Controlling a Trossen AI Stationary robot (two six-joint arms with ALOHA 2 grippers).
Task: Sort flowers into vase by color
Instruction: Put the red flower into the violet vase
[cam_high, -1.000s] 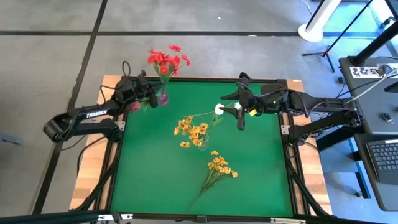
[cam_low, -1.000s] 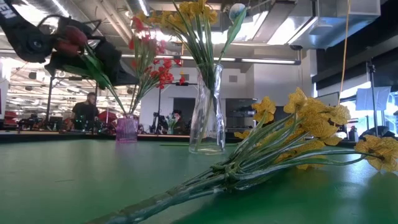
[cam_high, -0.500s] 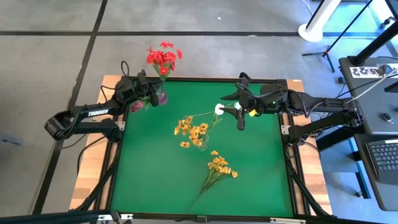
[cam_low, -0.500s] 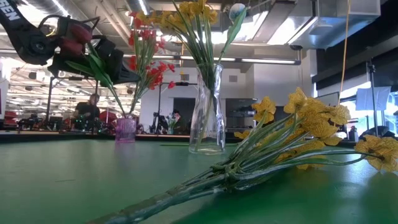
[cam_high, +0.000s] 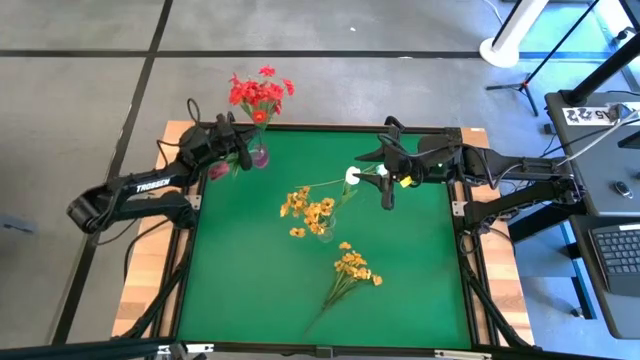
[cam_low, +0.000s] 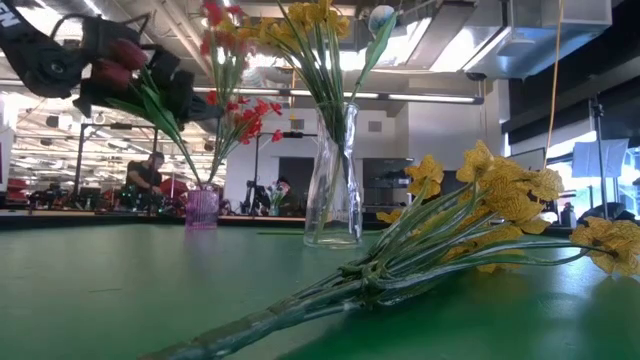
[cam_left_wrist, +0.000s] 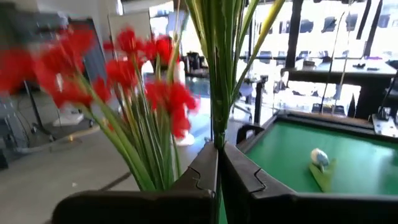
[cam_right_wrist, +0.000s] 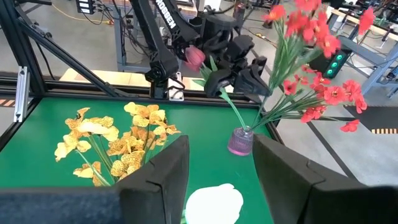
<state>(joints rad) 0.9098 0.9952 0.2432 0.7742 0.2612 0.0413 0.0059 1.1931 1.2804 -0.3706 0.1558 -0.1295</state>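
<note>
The flowers here are fake, thin green stems with cloth heads, so I'd guess they weigh next to nothing and flop around rather than break. The wiry stems probably spring and twist in a pinch, so the spot to take hold is low to mid stem, never the bloom.

A bunch of red flowers is pinched by its stems in the left claw (cam_high: 237, 152), fingers fully closed on them, hanging over the small purple vase (cam_high: 260, 156) at the desk's far-left corner, stems angling down toward its mouth. Another red cluster (cam_high: 257, 92) already sits in that vase, leaning out past the far edge, so the new stems have to thread in beside it without tipping the light vase.

A yellow-orange bunch (cam_high: 312, 210) stands in the clear glass vase (cam_low: 333, 180) mid-desk. Another yellow-orange bundle (cam_high: 350, 267) lies flat toward the near edge, stems together, easy to grab there.

The white bloom (cam_high: 352, 175) is at the right claw (cam_high: 386, 183), near the far-right side. The fingers sit half apart with the bloom just ahead of them; looks like it's got the stem, but I can't tell for sure.
</note>
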